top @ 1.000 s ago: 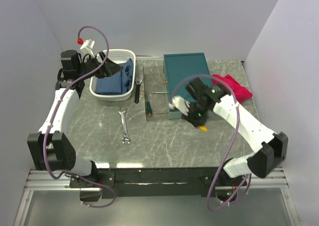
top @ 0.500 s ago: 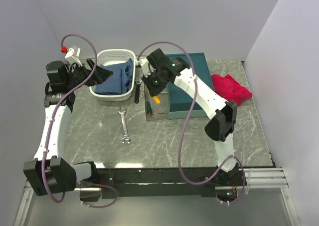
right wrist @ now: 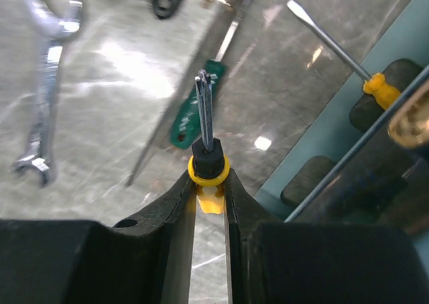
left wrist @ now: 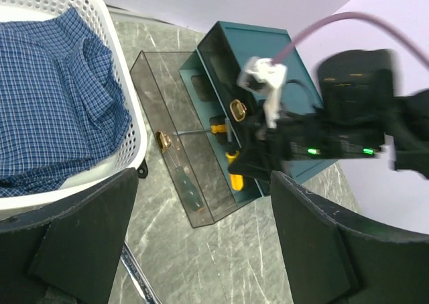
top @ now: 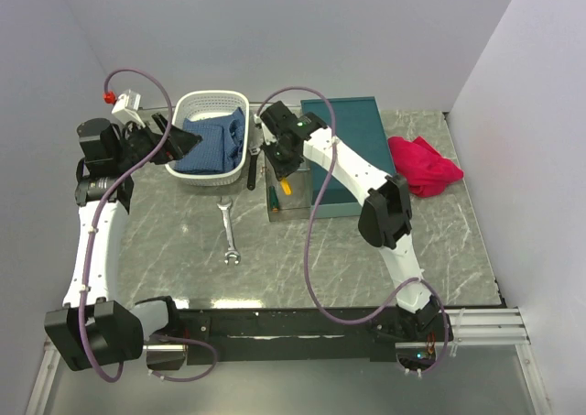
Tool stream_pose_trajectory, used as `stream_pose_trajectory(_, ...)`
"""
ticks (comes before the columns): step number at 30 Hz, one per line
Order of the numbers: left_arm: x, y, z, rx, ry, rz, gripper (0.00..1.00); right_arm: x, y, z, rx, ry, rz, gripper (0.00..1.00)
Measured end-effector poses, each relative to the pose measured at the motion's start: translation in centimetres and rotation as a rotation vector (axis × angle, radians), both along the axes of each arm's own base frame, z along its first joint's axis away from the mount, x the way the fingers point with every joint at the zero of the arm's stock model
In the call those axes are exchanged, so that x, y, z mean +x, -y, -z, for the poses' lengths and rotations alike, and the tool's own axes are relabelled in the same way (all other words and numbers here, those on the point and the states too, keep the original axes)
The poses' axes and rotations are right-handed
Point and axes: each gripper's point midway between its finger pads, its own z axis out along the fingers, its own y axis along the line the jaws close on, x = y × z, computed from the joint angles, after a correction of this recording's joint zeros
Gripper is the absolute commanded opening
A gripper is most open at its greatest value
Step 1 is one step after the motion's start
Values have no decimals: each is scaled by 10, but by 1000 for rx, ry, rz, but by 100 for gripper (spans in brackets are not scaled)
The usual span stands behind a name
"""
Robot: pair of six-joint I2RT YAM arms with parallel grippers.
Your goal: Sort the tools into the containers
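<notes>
Grey worktop holds a teal box. Right claw grips a yellow screwdriver just by it. Left claw is wide, near the white basket.

I log: white perforated basket holding blue checked cloth; red cloth, crumpled, on grey marbled desk.
</notes>
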Motion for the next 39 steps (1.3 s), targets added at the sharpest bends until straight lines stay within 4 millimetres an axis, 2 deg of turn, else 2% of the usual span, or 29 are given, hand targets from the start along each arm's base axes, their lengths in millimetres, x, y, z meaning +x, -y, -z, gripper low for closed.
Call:
stream_pose_trajectory(3, 1, -1, 1, -1, -5, -2, 86, 7, 8, 23, -32, -36, 26, 51)
stream_pose_trajectory(4, 1, -1, 2, -4, -8, -3, 85, 9, 10, 29, -41, -47, 27, 55)
stream_pose_trajectory(6, 0, 0, 5, -14, -20, -5, 85, 11, 13, 33, -42, -59, 24, 70)
stream_pose_trajectory(8, 0, 0, 14, -26, -48, -8, 83, 12, 10, 30, -12, -65, 16, 77)
stream_pose_trajectory(10, 2, 2, 26, -35, -85, -4, 80, 13, 4, 21, 4, -45, -8, 76)
stream_pose_trajectory(13, 13, 12, 45, -21, -136, 8, 68, 14, -2, 6, 35, -14, -31, 68)
stream_pose_trajectory(16, 27, 35, 65, 25, -188, 54, 50, 17, -4, -22, 67, 51, -38, 35)
stream_pose_trajectory(17, 32, 44, 71, 48, -199, 74, 33, 18, -2, -31, 73, 76, -34, 15)
stream_pose_trajectory(18, 38, 55, 75, 69, -206, 99, 25, 21, 2, -50, 88, 121, -21, 6)
stream_pose_trajectory(19, 43, 64, 77, 83, -209, 120, 14, 25, 5, -59, 94, 147, -16, 0)
stream_pose_trajectory(20, 50, 74, 79, 99, -206, 144, 1, 30, 11, -76, 116, 184, 4, 0)
stream_pose_trajectory(23, 71, 92, 84, 143, -197, 184, 1, 61, 40, -124, 189, 305, 85, 0)
stream_pose_trajectory(25, 89, 98, 92, 178, -196, 188, 1, 87, 80, -146, 221, 373, 168, 0)
stream_pose_trajectory(27, 106, 103, 105, 221, -199, 191, 1, 115, 133, -154, 218, 426, 272, 0)
stream_pose_trajectory(28, 114, 105, 112, 242, -202, 191, 1, 125, 158, -153, 207, 446, 318, 0)
stream_pose_trajectory(30, 128, 108, 132, 290, -220, 195, 1, 142, 209, -137, 152, 465, 406, 0)
stream_pose_trajectory(32, 137, 111, 153, 335, -245, 201, 1, 150, 237, -111, 97, 458, 451, 0)
stream_pose_trajectory(34, 144, 113, 175, 387, -266, 212, 1, 150, 246, -85, 52, 434, 459, 0)
stream_pose_trajectory(36, 147, 116, 192, 431, -286, 230, 1, 147, 246, -68, 29, 409, 457, 0)
stream_pose_trajectory(39, 150, 124, 205, 475, -293, 260, 1, 151, 246, -68, 31, 425, 468, 0)
